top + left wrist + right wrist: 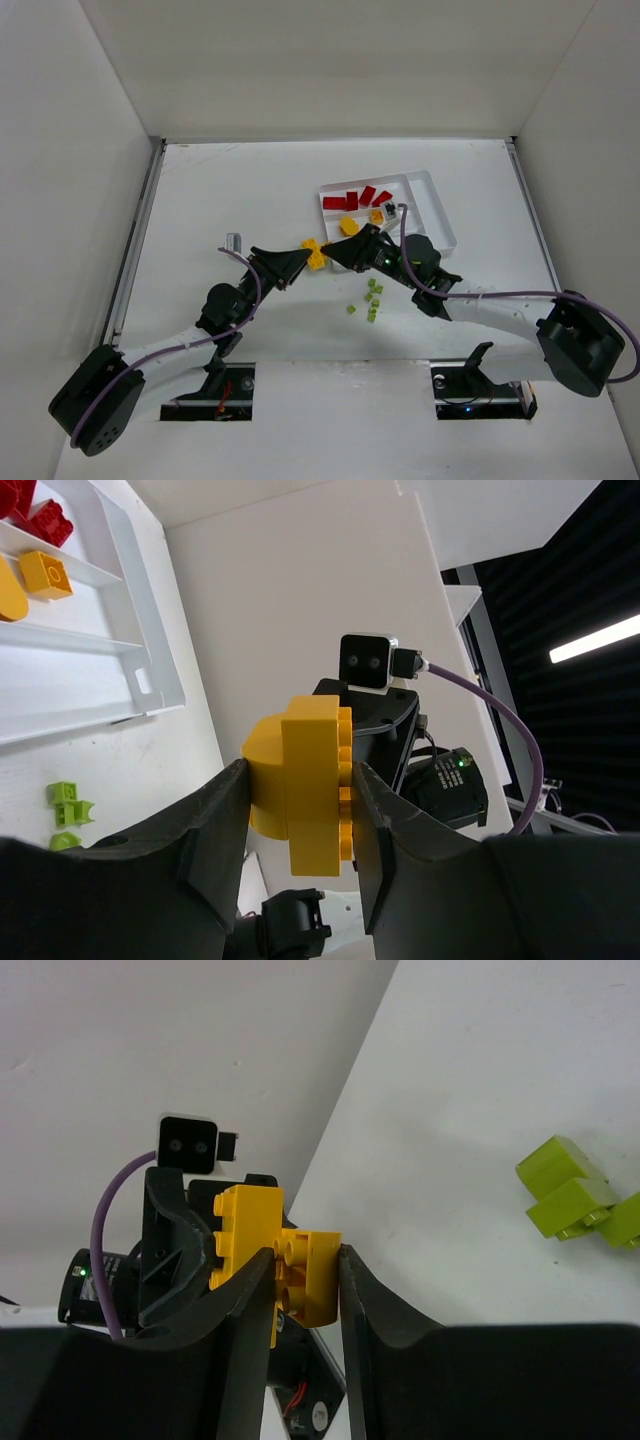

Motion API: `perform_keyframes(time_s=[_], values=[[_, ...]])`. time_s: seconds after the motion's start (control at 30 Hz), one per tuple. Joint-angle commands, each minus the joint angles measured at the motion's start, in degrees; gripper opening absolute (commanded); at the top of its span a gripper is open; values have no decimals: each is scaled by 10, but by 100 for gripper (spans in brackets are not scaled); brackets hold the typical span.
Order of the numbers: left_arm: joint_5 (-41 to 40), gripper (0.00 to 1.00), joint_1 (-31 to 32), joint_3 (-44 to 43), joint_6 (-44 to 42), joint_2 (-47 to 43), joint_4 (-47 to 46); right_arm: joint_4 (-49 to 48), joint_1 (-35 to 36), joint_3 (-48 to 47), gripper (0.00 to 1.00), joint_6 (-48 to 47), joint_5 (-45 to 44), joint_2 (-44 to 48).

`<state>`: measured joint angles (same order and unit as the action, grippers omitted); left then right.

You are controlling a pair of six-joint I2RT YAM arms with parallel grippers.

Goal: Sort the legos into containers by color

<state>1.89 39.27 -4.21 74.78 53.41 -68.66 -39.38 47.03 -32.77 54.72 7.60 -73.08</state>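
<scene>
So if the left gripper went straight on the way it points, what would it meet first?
The right gripper, facing it head-on. Only the joined yellow bricks that both grip lie between them, so the left gripper seems to have almost no free path.

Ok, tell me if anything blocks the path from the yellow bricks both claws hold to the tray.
Nothing visible does. The joined yellow bricks sit clamped between the left claw and the right claw, just off the near-left corner of the tray. Only bare table and the tray's low wall lie between.
</scene>
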Motion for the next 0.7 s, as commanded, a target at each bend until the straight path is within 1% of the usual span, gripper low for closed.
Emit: perform_keyframes(time_s=[0.0,0.07,0.13,0.27,0.37,0.53,0.67], values=[[14,32,-1,3,7,-1,-54,-59,8,4,31,21,46,8],[14,34,-3,2,7,-1,-53,-52,7,4,30,17,40,17],[13,39,-6,0,7,1,-48,-40,7,5,29,10,31,25],[7,46,-12,-1,5,3,-38,1,7,-1,29,-21,-2,35],[4,50,-13,-6,0,3,-17,33,12,-7,29,-45,-36,36],[-1,60,-15,-12,-17,-2,19,61,22,-12,29,-77,-79,35],[-22,68,-17,-13,-37,-15,70,91,26,-19,30,-105,-115,35]])
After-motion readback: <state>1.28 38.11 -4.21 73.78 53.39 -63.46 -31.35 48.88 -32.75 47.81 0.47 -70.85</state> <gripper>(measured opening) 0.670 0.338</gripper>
